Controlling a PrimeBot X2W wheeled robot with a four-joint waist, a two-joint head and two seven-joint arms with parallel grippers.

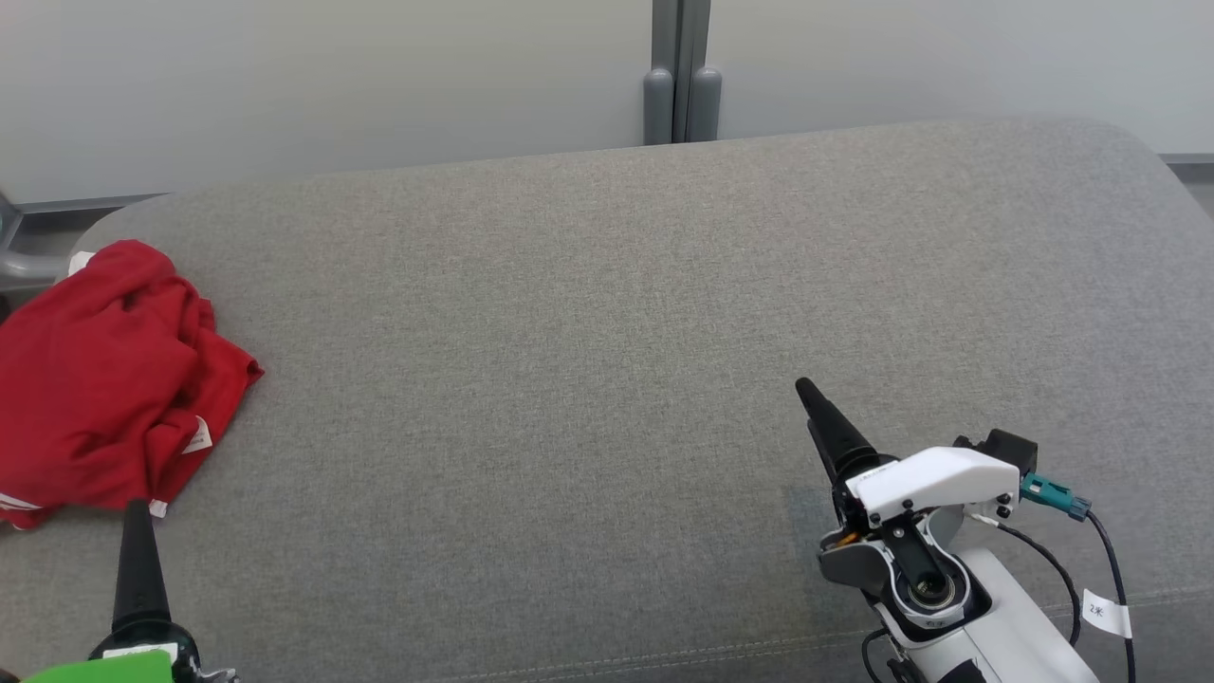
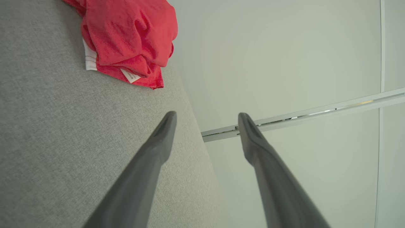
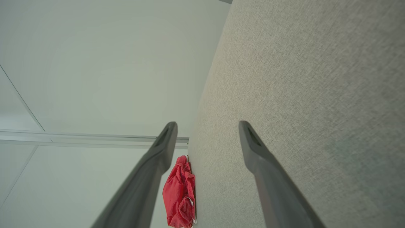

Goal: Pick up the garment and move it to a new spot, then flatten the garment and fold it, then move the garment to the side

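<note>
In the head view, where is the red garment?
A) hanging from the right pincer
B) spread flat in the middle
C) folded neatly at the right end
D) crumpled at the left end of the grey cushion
D: the red garment lies bunched in a heap at the left end of the grey cushion, well apart from the right pincer, which is open and holds nothing.

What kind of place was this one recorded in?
Probably an indoor lab or test room, not a home: a wide grey fabric surface, like a padded bench, stands against plain pale wall panels, and a crumpled red garment lies at its left end.
</note>
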